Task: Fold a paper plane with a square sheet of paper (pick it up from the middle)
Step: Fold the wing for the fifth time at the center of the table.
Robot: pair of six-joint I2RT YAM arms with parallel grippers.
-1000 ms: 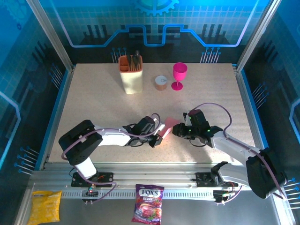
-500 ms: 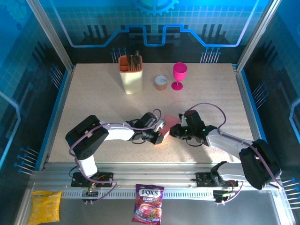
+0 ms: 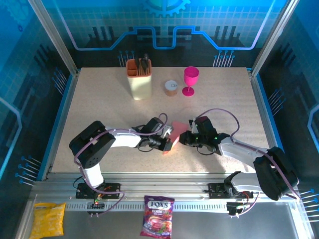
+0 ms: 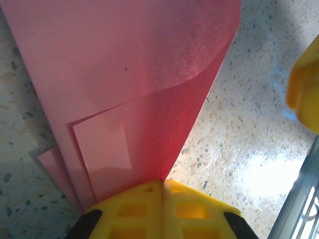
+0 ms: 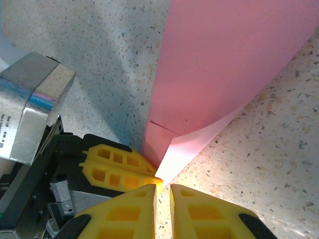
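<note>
We see left fingers (image 4: pixel 134 204) clenched on the paper (image 4: pixel 124 74), just six o'clock of the surface's (image 3: pixel 99 109) centre. Right fingers (image 5: pixel 129 209) sit a slit apart at its corner. It's light, floppy and crease-prone, so we'd pinch the layered edges.

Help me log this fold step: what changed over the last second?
The right claw slid left toward the paper and narrowed to a slit at its corner. The left arm's elbow shifted right. The left claw stayed shut on the paper; the goblet did not move.
</note>
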